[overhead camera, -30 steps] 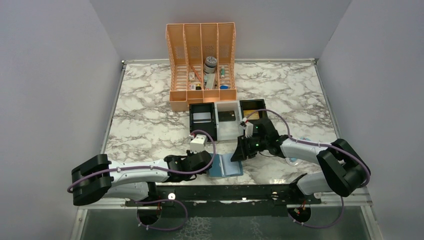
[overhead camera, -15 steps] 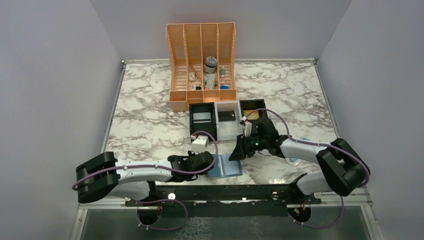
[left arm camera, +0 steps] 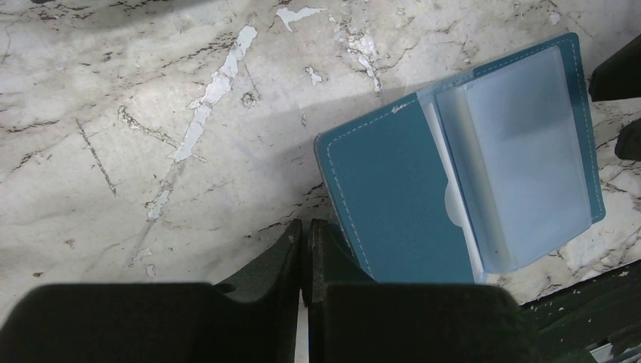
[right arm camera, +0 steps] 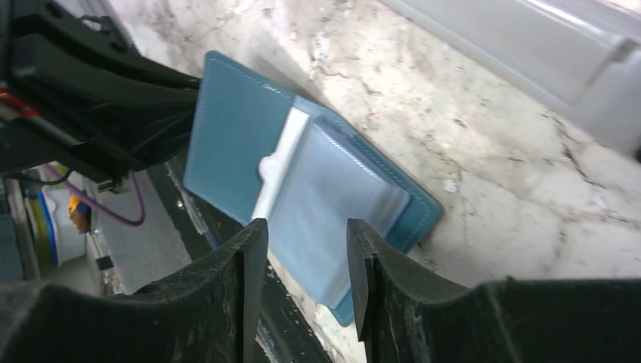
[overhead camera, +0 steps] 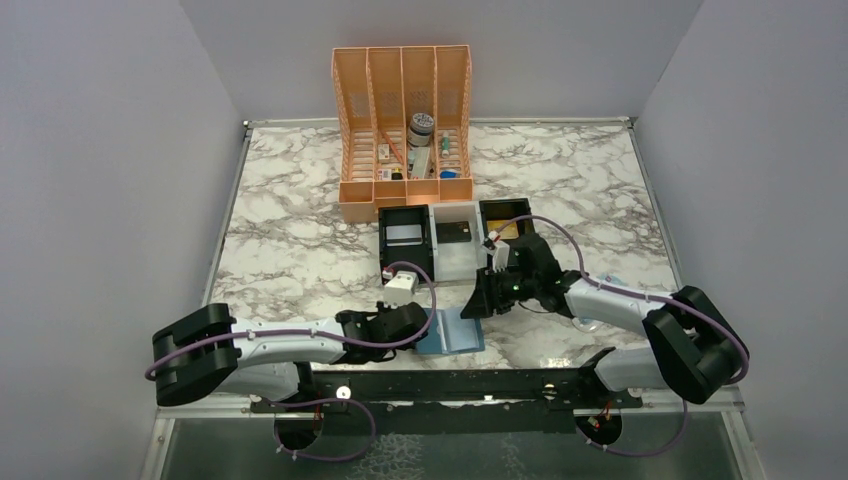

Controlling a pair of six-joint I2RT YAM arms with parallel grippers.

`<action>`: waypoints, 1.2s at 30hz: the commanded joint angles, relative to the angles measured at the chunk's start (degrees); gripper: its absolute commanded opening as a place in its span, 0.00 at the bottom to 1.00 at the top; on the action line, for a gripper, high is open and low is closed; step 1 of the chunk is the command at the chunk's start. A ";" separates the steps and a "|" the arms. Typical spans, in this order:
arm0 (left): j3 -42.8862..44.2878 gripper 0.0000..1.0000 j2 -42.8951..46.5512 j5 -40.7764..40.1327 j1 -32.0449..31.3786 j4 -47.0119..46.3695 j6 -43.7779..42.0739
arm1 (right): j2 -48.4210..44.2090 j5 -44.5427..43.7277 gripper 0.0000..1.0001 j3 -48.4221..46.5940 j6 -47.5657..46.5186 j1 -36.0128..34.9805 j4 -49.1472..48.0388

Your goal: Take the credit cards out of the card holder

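Observation:
The blue card holder (overhead camera: 452, 333) lies open on the marble near the front edge. In the left wrist view its blue panel (left arm camera: 393, 197) is on the left and its pale clear pockets (left arm camera: 521, 159) on the right. No gold-tan card shows in the pockets. One gold-tan card (overhead camera: 506, 231) lies in the tray's right compartment. My left gripper (overhead camera: 424, 322) is shut and empty (left arm camera: 306, 234), its tips at the holder's near left corner. My right gripper (overhead camera: 478, 304) is open (right arm camera: 302, 246), hovering over the clear pockets (right arm camera: 332, 197).
The black-and-white tray (overhead camera: 434, 262) stands behind the holder, with a silver-white card (overhead camera: 405, 234) and a dark card (overhead camera: 457, 233) inside. An orange file rack (overhead camera: 404, 190) stands farther back. A pale packet (overhead camera: 587, 322) lies under the right arm. The black front rail (overhead camera: 450, 385) borders the holder.
My left gripper has stayed at the holder's left edge. My right gripper has shifted slightly back. The holder has not moved.

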State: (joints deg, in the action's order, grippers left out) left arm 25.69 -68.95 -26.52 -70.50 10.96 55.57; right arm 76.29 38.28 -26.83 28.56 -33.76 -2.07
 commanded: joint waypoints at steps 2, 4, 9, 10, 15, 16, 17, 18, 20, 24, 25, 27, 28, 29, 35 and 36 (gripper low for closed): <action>-0.45 0.00 2.06 0.28 0.25 0.15 0.06 | 0.80 -5.22 0.44 -1.47 -1.60 -0.08 4.45; -0.67 0.00 2.59 0.21 0.22 0.20 0.06 | 1.63 -4.76 0.44 -1.49 -1.75 -0.08 4.25; -1.01 0.00 3.49 -0.01 0.21 0.35 0.30 | 4.21 -0.45 0.44 -0.66 -1.90 -0.08 0.26; -1.13 0.00 3.61 -0.01 0.23 0.30 0.40 | 4.48 -0.03 0.43 -0.51 -1.68 -0.07 -0.48; -1.26 0.00 3.26 0.21 0.25 -0.09 0.41 | 3.96 0.38 0.40 -0.35 -0.89 -0.04 -1.77; -1.27 0.00 3.03 0.23 0.21 -0.19 0.42 | 3.76 0.34 0.40 -0.40 -0.80 -0.07 -1.64; -1.26 0.00 2.77 0.36 0.20 -0.27 0.39 | 3.53 0.20 0.40 -0.49 -0.78 -0.08 -1.13; -1.24 0.00 2.43 0.42 0.21 -0.40 0.39 | 3.21 -0.15 0.41 -0.58 -0.82 -0.08 -0.70; -1.05 0.00 1.78 0.64 0.22 -0.57 0.33 | 2.59 -1.19 0.42 -0.67 -0.78 -0.08 -0.02; -0.54 0.00 0.89 0.85 0.22 -0.62 0.18 | 2.12 -3.01 0.43 -1.02 -0.94 -0.08 1.69; -0.53 0.00 0.84 0.83 0.26 -0.58 0.11 | 2.04 -3.85 0.43 -1.17 -0.90 -0.08 2.20; -0.55 0.00 0.88 0.83 0.24 -0.45 0.14 | 1.50 -5.40 0.43 -1.29 -0.89 -0.08 2.83; -0.50 0.00 0.96 0.78 0.20 -0.35 0.15 | 1.16 -5.83 0.43 -1.36 -0.77 -0.04 3.14; -0.57 0.00 1.07 0.72 0.23 -0.19 0.15 | 0.69 -5.72 0.43 -1.31 -0.66 -0.07 3.20; -0.88 0.00 1.71 0.37 0.24 -0.41 0.48 | 0.78 1.12 0.43 0.10 -0.48 -0.15 -1.22; -0.80 0.00 1.71 0.42 0.19 -0.49 0.43 | 1.46 1.18 0.43 0.05 -0.59 -0.17 -1.11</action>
State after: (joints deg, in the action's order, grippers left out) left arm 24.88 -67.77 -26.39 -70.50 11.07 55.66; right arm 77.23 36.32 -27.05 27.83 -33.76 -0.56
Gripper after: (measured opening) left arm 0.072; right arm 0.429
